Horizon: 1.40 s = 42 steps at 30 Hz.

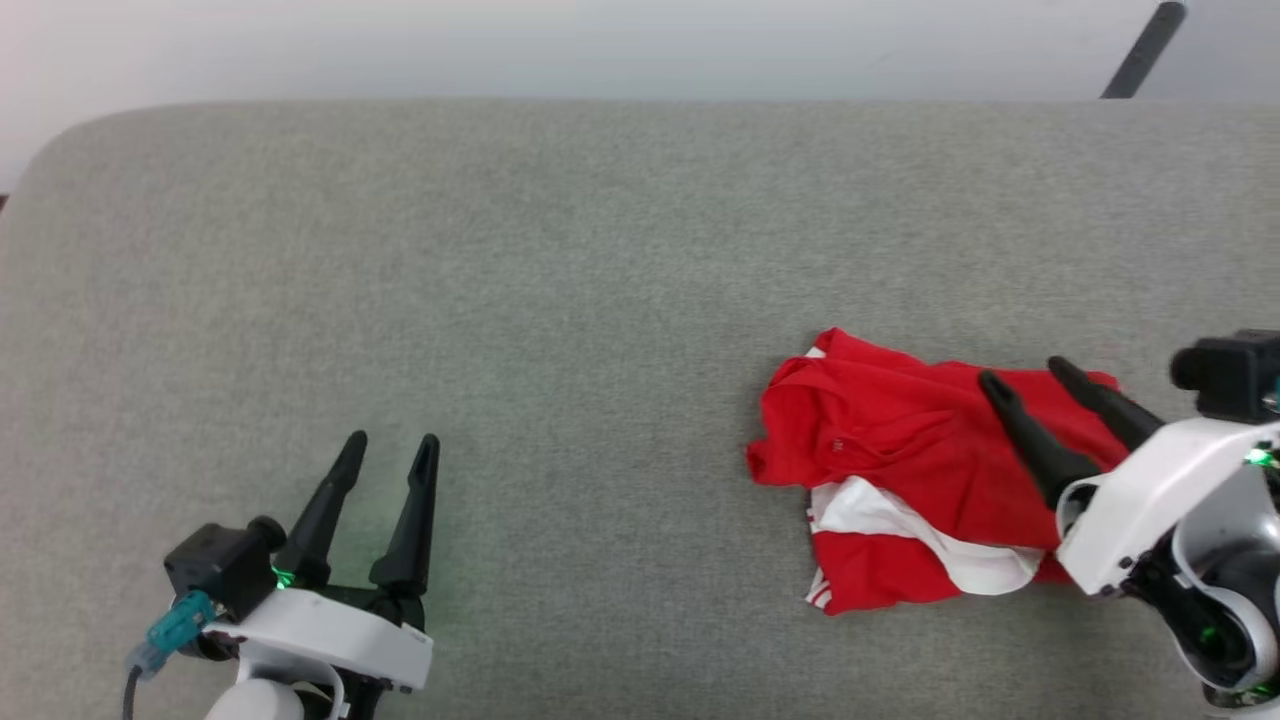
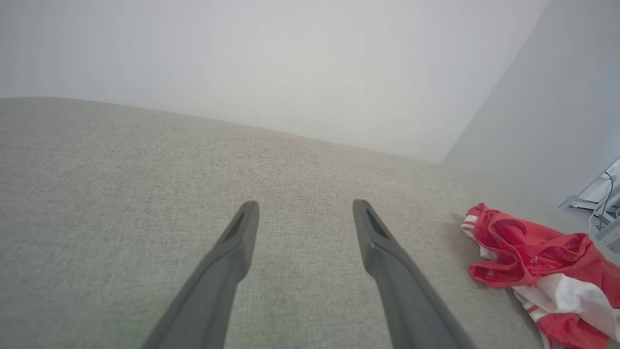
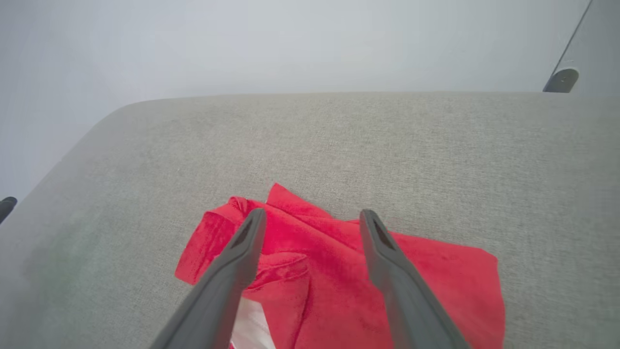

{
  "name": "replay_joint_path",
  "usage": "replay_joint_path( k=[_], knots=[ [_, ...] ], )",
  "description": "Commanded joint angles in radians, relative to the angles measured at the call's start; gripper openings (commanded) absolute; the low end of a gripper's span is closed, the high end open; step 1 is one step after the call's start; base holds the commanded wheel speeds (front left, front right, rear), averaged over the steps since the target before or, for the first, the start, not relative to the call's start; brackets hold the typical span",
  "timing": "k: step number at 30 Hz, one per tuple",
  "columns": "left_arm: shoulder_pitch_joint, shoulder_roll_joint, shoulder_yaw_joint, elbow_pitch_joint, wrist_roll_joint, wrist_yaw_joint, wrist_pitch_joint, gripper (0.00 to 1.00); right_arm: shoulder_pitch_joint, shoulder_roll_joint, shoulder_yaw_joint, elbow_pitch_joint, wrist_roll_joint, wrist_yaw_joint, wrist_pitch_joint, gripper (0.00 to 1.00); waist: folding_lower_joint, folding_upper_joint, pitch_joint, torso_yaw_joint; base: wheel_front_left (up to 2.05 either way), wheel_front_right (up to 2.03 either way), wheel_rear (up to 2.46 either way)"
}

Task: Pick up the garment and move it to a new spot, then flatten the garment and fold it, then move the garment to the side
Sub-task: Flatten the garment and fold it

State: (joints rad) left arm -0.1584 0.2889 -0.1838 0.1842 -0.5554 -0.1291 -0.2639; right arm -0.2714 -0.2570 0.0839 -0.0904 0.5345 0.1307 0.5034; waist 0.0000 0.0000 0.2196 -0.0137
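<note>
Crumpled garment [image 1: 880,470] on grey fabric worktop [image 1: 560,300] — tiny mark [image 1: 838,443] unreadable; right claw [image 1: 1024,372] wide over it, left claw [image 1: 393,439] wide too.

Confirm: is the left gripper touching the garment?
No, the left gripper sits open over the bare grey surface, well apart from the garment.

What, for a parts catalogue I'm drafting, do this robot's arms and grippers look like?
Both the left gripper and right gripper have two long, tapering black fingers on a glossy white shell, with a black boxy camera block and a small green light. A teal plug with a grey cable joins the left one.
</note>
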Motion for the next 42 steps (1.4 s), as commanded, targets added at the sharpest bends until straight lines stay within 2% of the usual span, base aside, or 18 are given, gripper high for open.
replay_joint_path(
  k=[1,12,21,31,42],
  knots=[
    [0.008,0.004,0.001,0.003,-0.004,-0.002,0.001,1.00,0.013,-0.006,-0.007,0.001,0.008,0.000,-0.020,1.00,0.0000,0.0000,-0.020,-0.022,0.00,0.00,0.00],
    [0.035,0.011,-0.001,0.052,-0.014,-0.002,0.001,1.00,0.090,-0.046,-0.024,0.128,0.037,0.000,-0.329,1.00,0.0000,0.0000,-0.085,-0.056,0.00,0.00,0.00],
    [0.086,0.004,0.058,0.068,0.070,-0.002,0.001,1.00,0.143,-0.040,0.002,0.218,0.012,0.000,-0.527,1.00,0.0000,0.0000,-0.134,-0.054,0.00,0.00,0.00],
    [0.155,-0.014,0.118,0.024,0.144,-0.002,0.001,1.00,0.186,-0.064,-0.010,0.240,0.017,0.000,-0.603,1.00,0.0000,0.0000,-0.170,-0.020,0.00,0.00,0.00],
    [0.282,-0.039,0.189,-0.086,0.186,-0.002,0.001,1.00,0.307,-0.042,-0.083,0.125,-0.025,0.000,-0.604,1.00,0.0000,0.0000,-0.163,-0.001,0.00,0.00,0.00]
  ],
)
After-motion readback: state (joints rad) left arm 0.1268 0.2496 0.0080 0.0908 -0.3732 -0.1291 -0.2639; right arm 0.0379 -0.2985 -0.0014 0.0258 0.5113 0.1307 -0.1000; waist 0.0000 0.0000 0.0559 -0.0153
